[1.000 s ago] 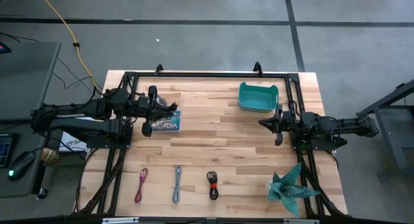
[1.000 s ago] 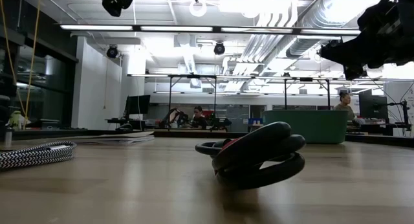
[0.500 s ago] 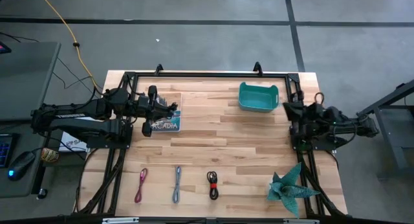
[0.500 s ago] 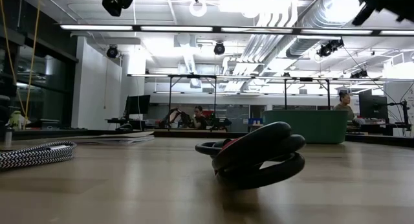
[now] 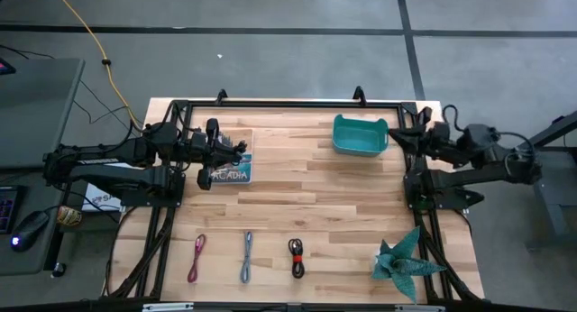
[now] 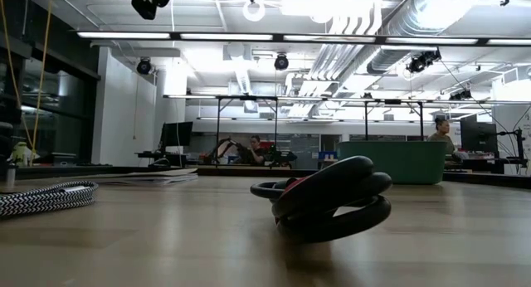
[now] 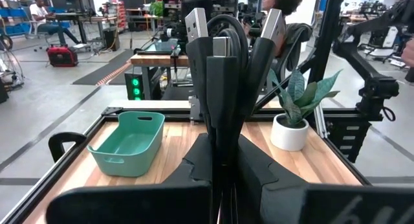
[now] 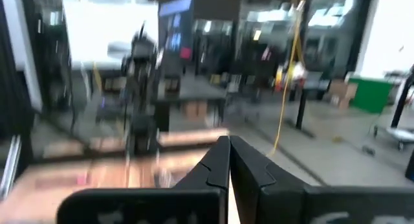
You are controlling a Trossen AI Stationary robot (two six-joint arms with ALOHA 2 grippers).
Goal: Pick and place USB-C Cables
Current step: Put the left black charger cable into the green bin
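Both arms are dark, near-black, built of jointed segments with looping black cables. Left gripper (image 7: 223, 179) and right gripper (image 8: 228, 166): matte black angular fingers. Markings whitish, on both grippers; views poor.

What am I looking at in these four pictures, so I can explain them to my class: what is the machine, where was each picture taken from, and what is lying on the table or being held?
It is a robot with two dark arms mounted at a wooden table. Each arm ends in a two-finger gripper.

One picture looks straight down, one looks level across the tabletop, and two come from cameras on the arms' wrists.

A pink cable, a blue-grey cable and a red-and-black cable lie in a row on the table. There is also a teal bin, a potted plant and a printed card.

The left gripper is above the card, shut on a coiled black cable. The right gripper is beside the bin, shut and empty.
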